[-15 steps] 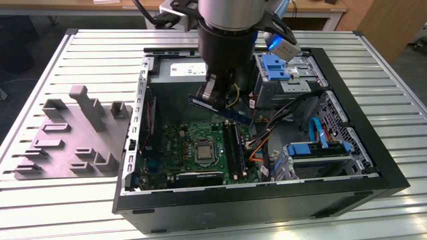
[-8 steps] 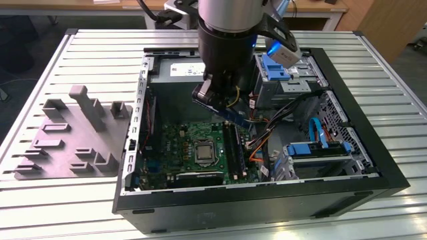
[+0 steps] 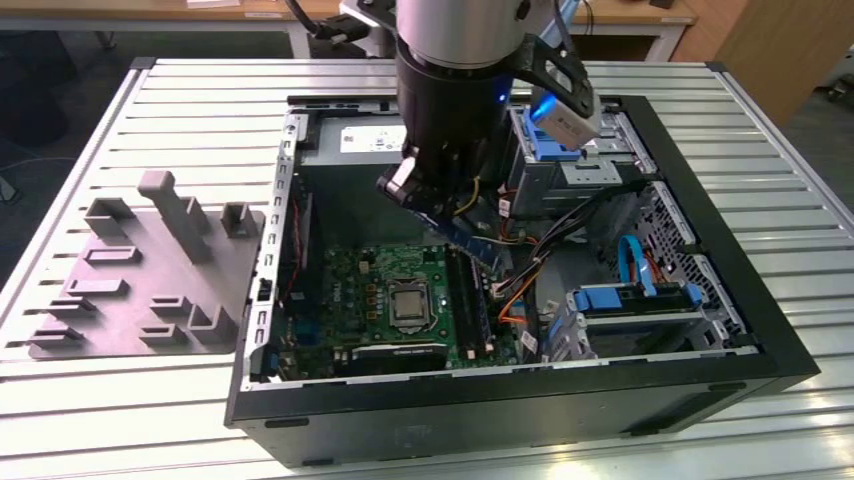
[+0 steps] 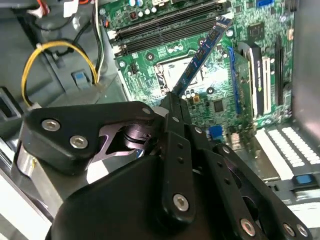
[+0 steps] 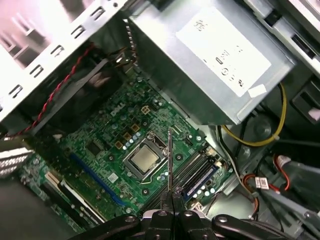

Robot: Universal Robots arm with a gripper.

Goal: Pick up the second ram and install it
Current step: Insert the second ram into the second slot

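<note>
The second ram [image 3: 463, 238] is a thin dark blue stick, and my gripper [image 3: 424, 195] is shut on one end of it. It hangs tilted inside the open computer case [image 3: 534, 400], above the green motherboard [image 3: 360, 290]. In the second wrist view the ram [image 4: 202, 55] slants out from the gripper [image 4: 172, 100] over the processor socket [image 4: 172, 70]. In the first wrist view the ram [image 5: 170, 160] shows edge-on above the gripper [image 5: 172, 197], beside the long black memory slots [image 5: 192, 172]. The same slots [image 3: 467, 300] lie just below the stick, which does not touch them.
A grey fixture tray [image 3: 147, 280] lies on the slatted table at the exterior view's left. The grey power-supply box [image 5: 210, 55] sits at the back of the case. Loose cables [image 3: 534, 260] and blue drive brackets [image 3: 641, 295] crowd the case's other side.
</note>
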